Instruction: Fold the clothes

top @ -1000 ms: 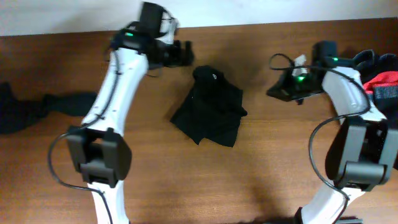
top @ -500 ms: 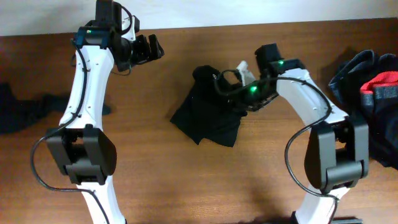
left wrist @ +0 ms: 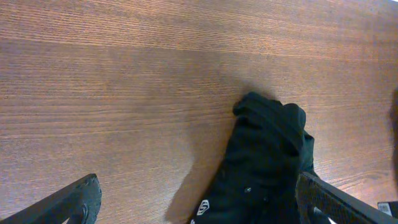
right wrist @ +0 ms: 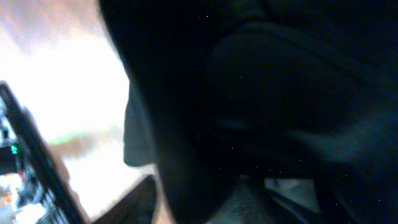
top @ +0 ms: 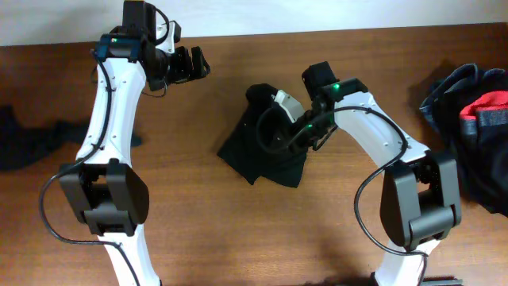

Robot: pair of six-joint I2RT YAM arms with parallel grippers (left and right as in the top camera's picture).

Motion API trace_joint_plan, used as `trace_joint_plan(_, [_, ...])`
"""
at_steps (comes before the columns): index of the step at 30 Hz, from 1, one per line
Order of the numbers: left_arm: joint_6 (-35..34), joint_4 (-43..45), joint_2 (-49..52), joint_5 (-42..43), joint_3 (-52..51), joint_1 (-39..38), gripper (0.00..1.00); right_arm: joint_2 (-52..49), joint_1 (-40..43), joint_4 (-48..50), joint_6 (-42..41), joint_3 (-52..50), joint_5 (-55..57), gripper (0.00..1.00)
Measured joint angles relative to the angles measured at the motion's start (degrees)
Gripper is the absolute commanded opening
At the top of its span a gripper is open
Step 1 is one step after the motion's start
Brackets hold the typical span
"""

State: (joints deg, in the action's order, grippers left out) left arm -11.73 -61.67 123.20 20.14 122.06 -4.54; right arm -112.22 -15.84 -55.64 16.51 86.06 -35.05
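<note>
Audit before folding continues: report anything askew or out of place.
The black top lies bunched in a crooked heap at centre, not flat. A dark garment sprawls crumpled at the far left, and a red and grey-blue pile sits heaped at the far right.

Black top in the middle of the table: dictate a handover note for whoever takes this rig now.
Left gripper: open, empty, at the far side of the table, off the cloth.
Right gripper: down on the black top; half open and closing.
The black top is crumpled at table centre. Dark garment at left edge; grey-blue and red pile at right edge.
Done: nothing folded.
Left: fold every piece.
</note>
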Motion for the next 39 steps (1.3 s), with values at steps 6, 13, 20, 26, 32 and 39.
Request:
trace_joint_plan(6, [0.15, -0.02, 0.00, -0.04, 0.00, 0.00, 0.99, 0.00, -0.13, -2.91, 1.64, 0.00, 3.91, 0.04])
trace_joint_plan(13, [0.15, -0.02, 0.00, -0.46, 0.00, 0.00, 0.99, 0.00, -0.13, -6.84, -5.90, 0.00, 10.01, 0.04])
trace_joint_plan(20, [0.15, -0.07, 0.00, -0.66, 0.00, 0.00, 0.99, 0.00, -0.13, -9.88, -23.17, -1.70, 14.93, 0.04])
trace_joint_plan(26, [0.15, -0.11, 0.00, -0.68, 0.00, 0.00, 0.99, 0.00, -0.13, -12.46, -29.70, -6.88, 15.82, 0.21])
trace_joint_plan(32, [0.15, -0.24, 0.00, -1.09, 0.00, 0.00, 0.99, 0.09, -0.13, -12.94, -30.23, -7.43, 15.54, 0.53])
trace_joint_plan(39, [1.46, -0.94, 0.00, -2.69, 0.00, 0.00, 0.99, 2.36, -0.13, -12.74, -30.21, 0.92, 15.47, 0.99])
